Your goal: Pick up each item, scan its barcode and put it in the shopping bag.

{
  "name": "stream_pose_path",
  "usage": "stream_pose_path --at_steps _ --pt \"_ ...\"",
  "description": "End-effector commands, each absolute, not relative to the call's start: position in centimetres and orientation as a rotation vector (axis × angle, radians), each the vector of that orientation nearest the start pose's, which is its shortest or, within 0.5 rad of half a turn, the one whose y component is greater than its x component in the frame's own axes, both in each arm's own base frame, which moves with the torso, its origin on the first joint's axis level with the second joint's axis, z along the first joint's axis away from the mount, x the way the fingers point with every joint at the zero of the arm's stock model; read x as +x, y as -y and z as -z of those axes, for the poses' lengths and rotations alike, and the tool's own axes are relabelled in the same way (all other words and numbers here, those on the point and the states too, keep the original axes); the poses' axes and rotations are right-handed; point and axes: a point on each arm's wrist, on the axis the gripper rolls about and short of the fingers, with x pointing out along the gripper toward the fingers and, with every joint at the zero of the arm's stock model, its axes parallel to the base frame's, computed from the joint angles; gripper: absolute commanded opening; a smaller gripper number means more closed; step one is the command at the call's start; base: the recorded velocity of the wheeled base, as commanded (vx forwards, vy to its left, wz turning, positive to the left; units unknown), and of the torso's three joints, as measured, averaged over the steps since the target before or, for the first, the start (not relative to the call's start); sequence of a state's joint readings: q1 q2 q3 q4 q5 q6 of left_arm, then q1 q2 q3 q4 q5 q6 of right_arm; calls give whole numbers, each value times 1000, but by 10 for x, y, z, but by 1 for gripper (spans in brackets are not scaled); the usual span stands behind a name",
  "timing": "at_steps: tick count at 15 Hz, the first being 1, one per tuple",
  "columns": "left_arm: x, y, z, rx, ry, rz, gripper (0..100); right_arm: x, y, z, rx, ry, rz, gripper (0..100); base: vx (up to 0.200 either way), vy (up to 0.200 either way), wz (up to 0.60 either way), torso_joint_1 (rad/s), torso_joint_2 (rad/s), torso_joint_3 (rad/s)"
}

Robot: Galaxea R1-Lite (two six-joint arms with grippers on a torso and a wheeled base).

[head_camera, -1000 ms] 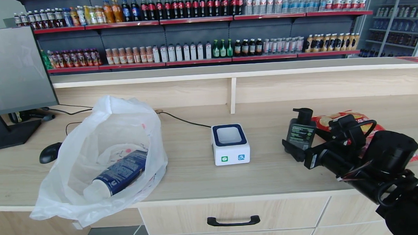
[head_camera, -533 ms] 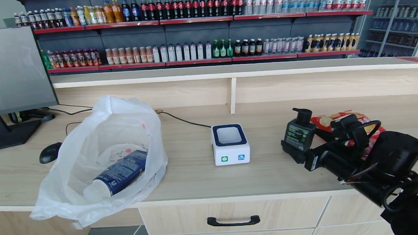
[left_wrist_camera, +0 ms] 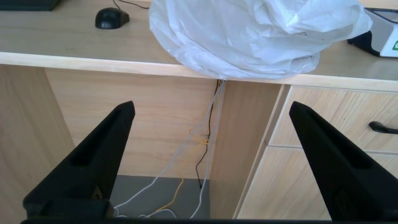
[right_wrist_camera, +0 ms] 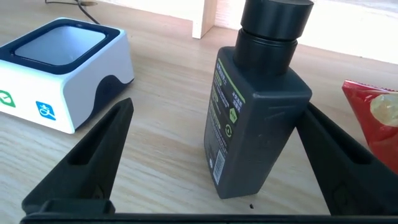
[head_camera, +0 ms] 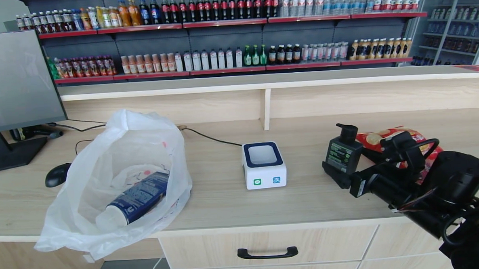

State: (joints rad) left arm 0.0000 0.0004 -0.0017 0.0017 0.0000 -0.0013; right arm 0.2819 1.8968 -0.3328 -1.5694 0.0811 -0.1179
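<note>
A dark grey pump bottle [head_camera: 342, 154] [right_wrist_camera: 255, 124] stands slightly tilted on the wooden counter, right of the white scanner [head_camera: 264, 164] [right_wrist_camera: 59, 68]. My right gripper [head_camera: 338, 171] [right_wrist_camera: 217, 111] is open around the bottle's lower part. One finger touches the bottle's side and the other stands well apart from it. The white shopping bag [head_camera: 120, 172] [left_wrist_camera: 261, 31] lies open at the counter's left front edge with a blue bottle [head_camera: 139, 197] inside. My left gripper [left_wrist_camera: 211, 112] is open at about counter-top height, facing the cabinet front under the bag.
A red snack bag [head_camera: 385, 138] [right_wrist_camera: 376, 112] lies just behind my right arm. A monitor [head_camera: 14, 79] and a black mouse [head_camera: 57, 174] [left_wrist_camera: 112, 17] sit at the far left. A raised shelf with a wooden divider [head_camera: 266, 109] backs the counter.
The pump bottle has gone from upright to slightly tilted, its base nudged left. My right arm has shifted a little to the right and forward around it.
</note>
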Motion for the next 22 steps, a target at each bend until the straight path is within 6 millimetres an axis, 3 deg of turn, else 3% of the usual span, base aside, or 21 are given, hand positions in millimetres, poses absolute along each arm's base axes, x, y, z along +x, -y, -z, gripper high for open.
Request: stream_pose_path --at_steps 1,15,22 --pt "-23 0 -76 -2 0 0 100 264 -78 -110 -116 26 -363 100 0 0 0 0 0 0" --pt "-23 0 -76 -2 0 0 100 258 -77 -106 -116 -1 -363 100 0 0 0 0 0 0" --pt "-23 0 -76 -2 0 0 100 280 -80 -100 -56 -2 -362 100 0 0 0 0 0 0"
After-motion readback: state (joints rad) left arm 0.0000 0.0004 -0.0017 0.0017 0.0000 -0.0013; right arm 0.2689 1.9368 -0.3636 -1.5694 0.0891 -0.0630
